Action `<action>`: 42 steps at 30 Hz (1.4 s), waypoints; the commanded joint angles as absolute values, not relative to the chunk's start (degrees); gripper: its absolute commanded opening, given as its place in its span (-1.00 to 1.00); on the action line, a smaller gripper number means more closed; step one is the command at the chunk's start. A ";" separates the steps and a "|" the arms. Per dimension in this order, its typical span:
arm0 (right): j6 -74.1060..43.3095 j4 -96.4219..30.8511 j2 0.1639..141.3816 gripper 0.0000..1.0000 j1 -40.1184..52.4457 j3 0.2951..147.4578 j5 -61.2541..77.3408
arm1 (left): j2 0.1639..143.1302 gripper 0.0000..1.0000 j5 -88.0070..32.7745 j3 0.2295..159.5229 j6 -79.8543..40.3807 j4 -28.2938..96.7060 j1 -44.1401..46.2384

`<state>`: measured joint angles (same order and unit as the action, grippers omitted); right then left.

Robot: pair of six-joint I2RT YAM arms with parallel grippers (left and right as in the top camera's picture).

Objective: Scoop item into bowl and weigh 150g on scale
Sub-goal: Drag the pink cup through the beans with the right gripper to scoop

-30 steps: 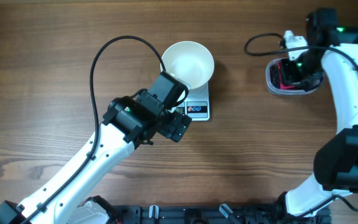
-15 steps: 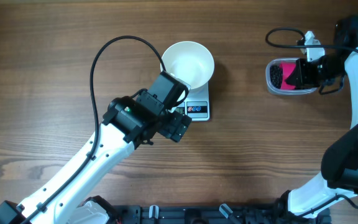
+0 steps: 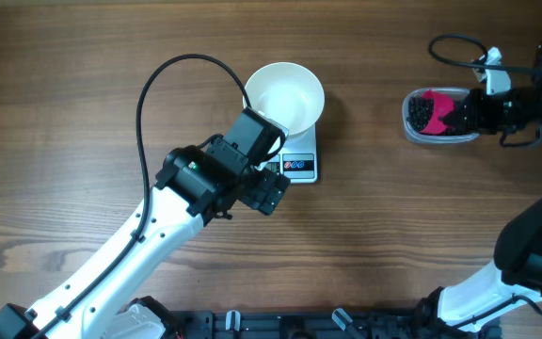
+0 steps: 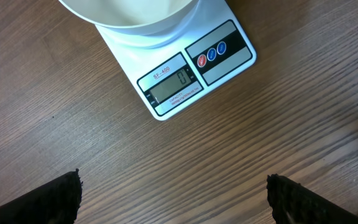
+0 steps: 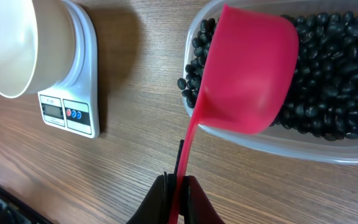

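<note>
Clamped only by its thin handle in the right hand (image 5: 178, 186), the pink scoop (image 5: 247, 74) could twist and spill black beans (image 5: 328, 81) on the carry from the clear tub (image 5: 278, 140) near the surface's right edge to the white bowl (image 3: 283, 94) on the scale (image 3: 299, 167). The left hand (image 4: 179, 199) hangs empty, fingers spread wide, just before the scale's front edge

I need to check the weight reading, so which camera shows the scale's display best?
The left wrist view: the scale fills the upper frame, its display facing the camera and reading zero. Overhead, the left arm covers the display. The right wrist view shows it small and unreadable.
</note>
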<state>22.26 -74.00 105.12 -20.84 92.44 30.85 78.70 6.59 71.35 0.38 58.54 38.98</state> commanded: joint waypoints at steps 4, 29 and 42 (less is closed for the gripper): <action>20.82 -69.34 106.52 -0.91 -20.78 86.65 30.02 | 78.74 1.00 6.94 70.78 1.28 58.57 38.72; 23.40 -75.05 106.52 -0.91 -29.19 86.11 44.27 | 78.74 1.00 6.94 70.78 1.28 58.57 38.72; 25.56 -74.81 106.52 -0.92 -34.89 85.76 47.83 | 78.74 1.00 6.94 70.78 1.28 58.57 38.72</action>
<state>23.33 -74.59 105.54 -34.04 85.93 44.14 78.70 6.59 71.35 0.38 58.52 38.98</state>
